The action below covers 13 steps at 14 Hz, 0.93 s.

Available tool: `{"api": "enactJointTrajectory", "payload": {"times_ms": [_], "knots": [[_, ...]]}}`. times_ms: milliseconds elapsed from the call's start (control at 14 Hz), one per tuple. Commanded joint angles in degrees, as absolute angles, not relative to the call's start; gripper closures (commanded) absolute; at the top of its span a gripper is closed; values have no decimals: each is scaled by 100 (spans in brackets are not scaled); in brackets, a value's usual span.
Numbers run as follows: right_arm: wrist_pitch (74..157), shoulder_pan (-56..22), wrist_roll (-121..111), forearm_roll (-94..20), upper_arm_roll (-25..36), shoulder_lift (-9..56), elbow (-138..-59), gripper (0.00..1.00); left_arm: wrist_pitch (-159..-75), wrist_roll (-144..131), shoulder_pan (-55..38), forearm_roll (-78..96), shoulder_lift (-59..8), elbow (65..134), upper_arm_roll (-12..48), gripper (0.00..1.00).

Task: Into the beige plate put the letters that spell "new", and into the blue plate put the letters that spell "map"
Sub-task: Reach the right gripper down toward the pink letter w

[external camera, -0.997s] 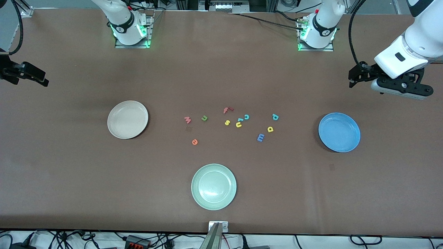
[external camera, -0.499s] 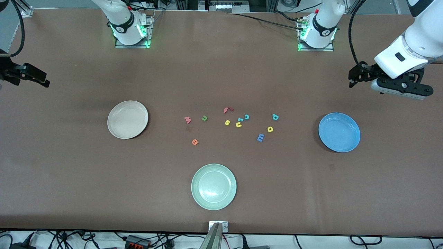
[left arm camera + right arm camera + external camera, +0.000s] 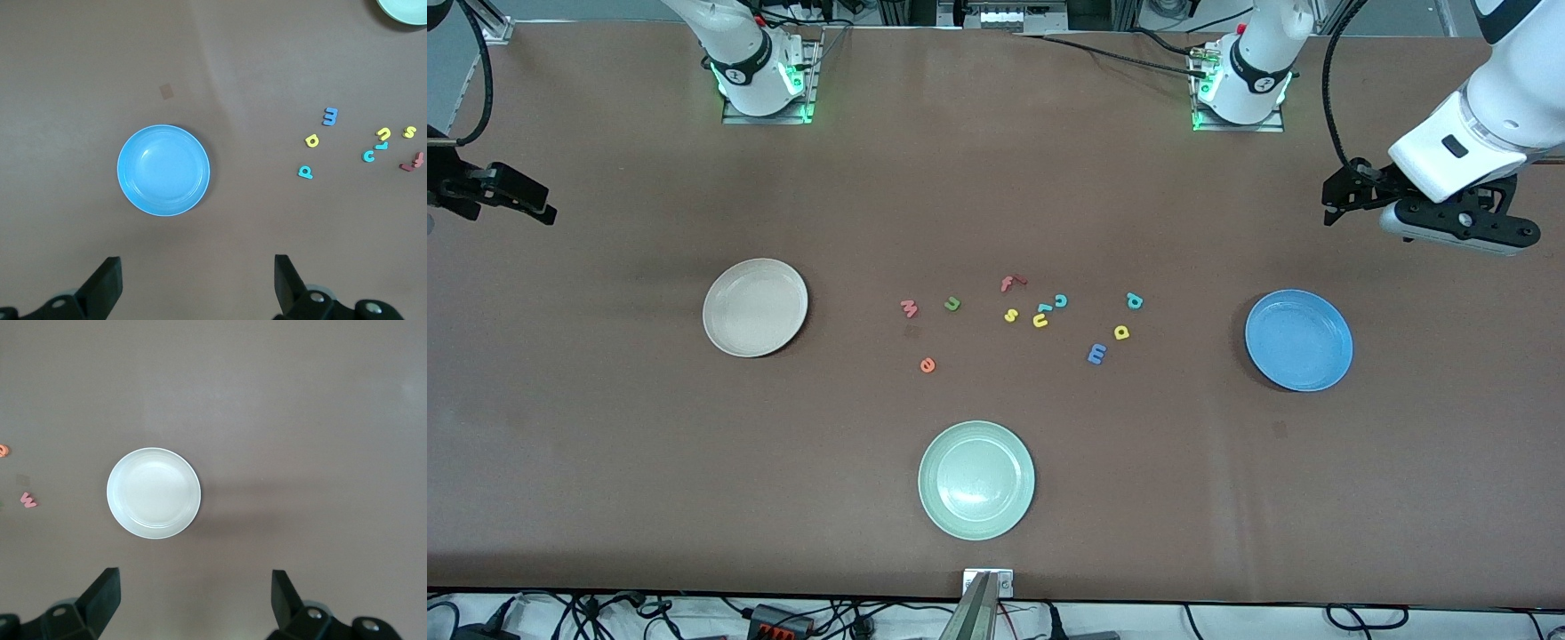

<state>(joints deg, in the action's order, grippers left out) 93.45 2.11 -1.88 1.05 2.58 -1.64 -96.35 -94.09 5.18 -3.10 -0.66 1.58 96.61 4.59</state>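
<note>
Foam letters lie mid-table between our round beige plate [image 3: 755,308] and round blue plate [image 3: 1298,340]; left gripper [image 3: 193,283] and right gripper [image 3: 193,600] wait with fingers spread, at opposite table edges.

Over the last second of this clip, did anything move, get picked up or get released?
Nothing. The right tool, open and empty at the right arm's end of the table, stayed still. The left tool hangs open and empty where it was. All the letters lie unmoved between the beige plate and blue plate, both still empty.
</note>
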Motion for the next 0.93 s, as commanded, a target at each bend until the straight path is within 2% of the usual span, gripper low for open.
{"api": "enactJointTrajectory", "payload": {"times_ms": [0,285,641,855], "knots": [[9360,237,-255,185,211,-237,-9686,0,-9264,492,-299,-9,70,9466,475,0],[9369,229,-246,97,185,-168,-9738,0,-9264,492,-299,-9,70,9466,475,0],[9483,-534,-167,53,149,789,-9765,0,-9264,492,-299,-9,70,9466,457,0],[9991,-1167,-141,44,149,1413,-9765,0,-9264,492,-299,-9,70,9466,457,0]]}}
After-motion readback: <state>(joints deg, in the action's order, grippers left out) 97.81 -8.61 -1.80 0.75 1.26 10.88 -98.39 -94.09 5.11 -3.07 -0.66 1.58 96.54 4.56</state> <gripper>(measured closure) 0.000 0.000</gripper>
